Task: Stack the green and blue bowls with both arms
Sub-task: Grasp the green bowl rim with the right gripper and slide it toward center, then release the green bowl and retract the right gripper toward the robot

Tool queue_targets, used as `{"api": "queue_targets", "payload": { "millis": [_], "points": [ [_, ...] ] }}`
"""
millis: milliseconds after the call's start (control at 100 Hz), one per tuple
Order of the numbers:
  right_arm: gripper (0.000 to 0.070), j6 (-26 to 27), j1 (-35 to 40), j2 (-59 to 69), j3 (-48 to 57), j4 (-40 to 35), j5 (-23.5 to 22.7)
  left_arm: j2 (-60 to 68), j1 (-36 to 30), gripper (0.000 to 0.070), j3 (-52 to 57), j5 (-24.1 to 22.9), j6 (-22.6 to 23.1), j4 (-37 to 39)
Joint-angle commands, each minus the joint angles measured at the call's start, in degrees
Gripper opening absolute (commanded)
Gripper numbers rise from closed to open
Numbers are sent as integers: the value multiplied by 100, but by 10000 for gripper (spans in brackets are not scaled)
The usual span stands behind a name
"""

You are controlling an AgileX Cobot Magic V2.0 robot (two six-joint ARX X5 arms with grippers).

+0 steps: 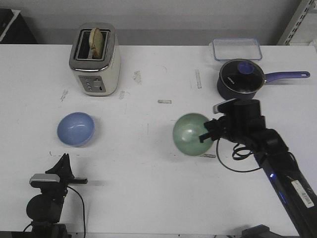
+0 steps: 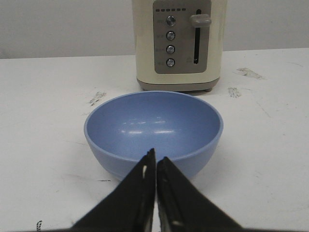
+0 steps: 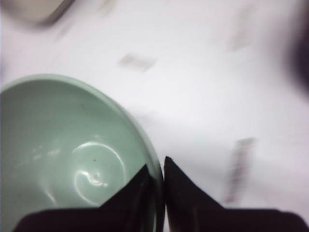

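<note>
Right hand [image 1: 207, 135] is pinched shut on the rim of the green bowl [image 1: 190, 134], which is tilted, right of table [image 1: 148, 163] centre. Left hand [image 1: 63, 166] is closed on nothing near the front-left edge. Blue bowl [image 1: 76, 129] sits upright just beyond it, toaster [image 1: 95, 59] further back.

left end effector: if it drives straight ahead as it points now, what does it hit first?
Most likely the blue bowl, directly ahead of the shut left end effector. The toaster stands behind it. How far off the bowl is remains unclear.
</note>
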Motion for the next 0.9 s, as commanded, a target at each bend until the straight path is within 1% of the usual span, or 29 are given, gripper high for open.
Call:
{"api": "queue_targets", "payload": {
  "millis": [0,70,200,300,580,820,890],
  "points": [
    [0,120,492,214,76,55,-7,-11,9,2,-122,9,7,59],
    [0,120,944,409,76,90,83,-11,9,2,-122,9,7,59],
    [0,96,1486,911,76,262,551,-11,9,2,-122,9,7,59],
    [0,90,1683,1366,76,415,588,-11,9,2,-122,9,7,59],
    [0,-81,1810,2092,76,664,590,-11,9,2,-122,9,7,57],
    [1,-203,1810,2197,76,710,590,-11,9,2,-122,9,7,55],
    [17,-201,1810,2194,76,686,581,-11,9,2,-122,9,7,57]
  ]
}}
